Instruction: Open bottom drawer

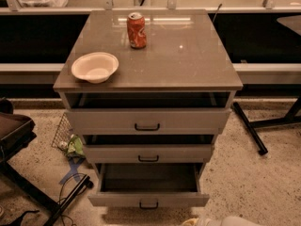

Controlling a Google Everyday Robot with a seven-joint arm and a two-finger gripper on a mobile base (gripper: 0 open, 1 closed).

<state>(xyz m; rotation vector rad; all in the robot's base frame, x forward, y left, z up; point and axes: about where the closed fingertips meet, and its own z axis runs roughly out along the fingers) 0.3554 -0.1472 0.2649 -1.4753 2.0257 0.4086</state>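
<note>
Below the pulled-out bottom drawer (117,200), at the view's lower edge — gripper (190,221) barely showing, open-or-shut unreadable.

One worktop (188,65) is carrying two things: one red soda can (136,30) toward the far edge and one white bowl (95,67) at the left. Three drawers are showing beneath it, the top drawer (103,121), the middle drawer (108,153) and the bottom drawer (113,200), all three sitting pulled out. Each is wearing one black bar handle (147,127), making three. One hand (190,221) is peeking in at the near edge, right of centre. One wire basket (61,131) is lying on the floor at the left.
</note>
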